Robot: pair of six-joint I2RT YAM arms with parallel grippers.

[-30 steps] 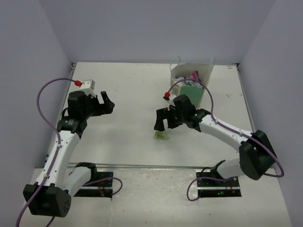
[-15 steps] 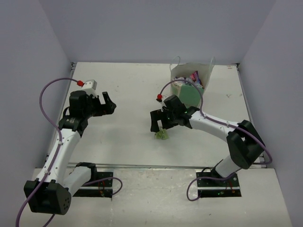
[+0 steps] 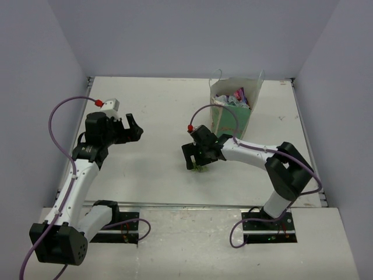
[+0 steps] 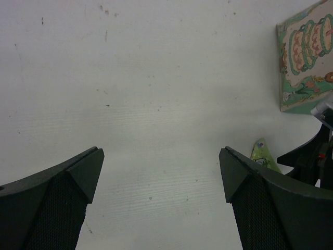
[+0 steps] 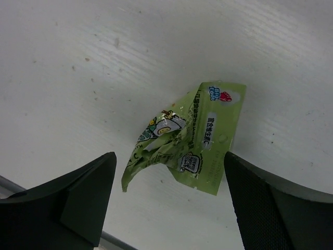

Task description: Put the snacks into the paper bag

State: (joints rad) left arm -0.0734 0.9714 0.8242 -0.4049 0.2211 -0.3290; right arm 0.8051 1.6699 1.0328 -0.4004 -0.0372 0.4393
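**Green packet between my right fingers, not yet pinched**

My right gripper (image 3: 195, 160) hangs low over the table (image 3: 157, 111), near its middle, with the fingers (image 5: 67, 203) spread wide. In the right wrist view the green packet (image 5: 187, 143) lies crumpled on the white surface in the gap between them. One finger is at 9 o'clock of it and the other at 3 o'clock, and neither touches the foil. From above, only a sliver of it peeks out at 6 o'clock of that gripper.

The paper bag (image 3: 232, 116) stands at 1 o'clock of the green packet, near it, its mouth open. Several colourful snacks (image 3: 238, 95) show inside.

My left gripper (image 3: 132, 128) is held above the table at 9 o'clock of the right one, well apart from it. Its fingers (image 4: 57, 208) are spread with nothing between them. Its wrist camera sees bare table, the bag's printed side at 2 o'clock and a corner of the green packet at 4 o'clock.
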